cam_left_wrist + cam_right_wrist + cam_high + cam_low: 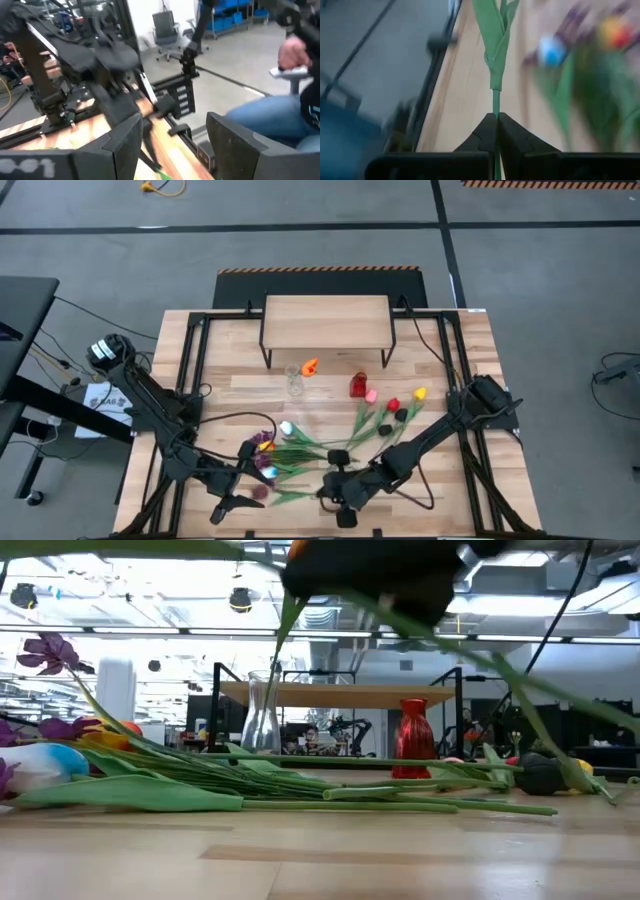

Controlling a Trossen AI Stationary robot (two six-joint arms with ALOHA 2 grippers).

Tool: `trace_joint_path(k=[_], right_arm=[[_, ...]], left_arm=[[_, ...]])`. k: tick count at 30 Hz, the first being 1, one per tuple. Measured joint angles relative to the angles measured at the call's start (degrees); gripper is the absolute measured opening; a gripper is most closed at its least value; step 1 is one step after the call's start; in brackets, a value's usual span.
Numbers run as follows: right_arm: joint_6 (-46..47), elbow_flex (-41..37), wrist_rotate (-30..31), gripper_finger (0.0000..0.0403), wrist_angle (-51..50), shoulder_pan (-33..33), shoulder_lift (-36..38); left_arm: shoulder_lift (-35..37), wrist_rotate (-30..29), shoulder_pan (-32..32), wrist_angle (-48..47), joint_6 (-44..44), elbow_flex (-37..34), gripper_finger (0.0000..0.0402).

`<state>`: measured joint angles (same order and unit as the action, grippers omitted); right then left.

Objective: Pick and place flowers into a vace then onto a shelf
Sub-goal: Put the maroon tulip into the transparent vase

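Several flowers (330,442), green-stemmed with red, yellow, pink and white heads plus purple sprigs, lie flat mid-table. A clear glass vase (293,380) and a red vase (358,385) stand in front of the shelf (325,320) at the far edge. Near the front edge my right gripper (340,492) is shut on a green flower stem (496,100); in the low view it shows as a dark blur (380,570) at the top. To its left, my left gripper (232,505) is open, with nothing between its fingers (125,145). My right gripper pinches a thin green stem (496,107) between its two fingertips, just below a long leaf (495,45). The fingers slant down from the table's right, and the stem runs on ahead along the way they point. In the low view, stems (500,670) slope down from it toward the table.
An orange object (310,366) lies beside the glass vase. Black frame rails (190,360) run along the table's sides. A seated person's leg (270,115) shows beyond the table's edge in the left wrist view. Bare wood lies between the vases and the flower pile.
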<state>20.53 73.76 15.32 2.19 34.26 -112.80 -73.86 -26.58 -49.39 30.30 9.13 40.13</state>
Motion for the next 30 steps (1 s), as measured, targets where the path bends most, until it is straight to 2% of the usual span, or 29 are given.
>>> trace_joint_path(k=[4,7,16,23,28,30], right_arm=[[0.25,0.10,8.71,0.0001,5.54,-0.19,2.32],[-0.16,0.07,14.94,0.0001,9.51,-0.26,3.62],[-3.37,0.09,32.53,0.0001,18.47,-0.35,4.94],[-1.26,0.09,31.73,0.0000,17.88,-2.87,4.97],[6.21,0.09,22.38,0.0000,10.89,-4.49,4.97],[9.70,0.11,21.00,0.0000,6.46,-4.61,4.97]], left_arm=[[-0.40,0.30,0.12,2.40,1.67,-0.01,0.0210],[-0.40,-2.23,0.37,3.71,1.70,-0.01,0.0210],[-0.40,-17.58,0.66,5.08,0.73,0.01,0.0210],[-0.40,-18.52,0.63,5.58,-0.38,0.01,0.0210],[-0.40,-18.35,0.08,6.75,0.04,0.01,0.0210],[-0.41,-18.27,-0.20,6.76,0.50,0.01,0.0210]])
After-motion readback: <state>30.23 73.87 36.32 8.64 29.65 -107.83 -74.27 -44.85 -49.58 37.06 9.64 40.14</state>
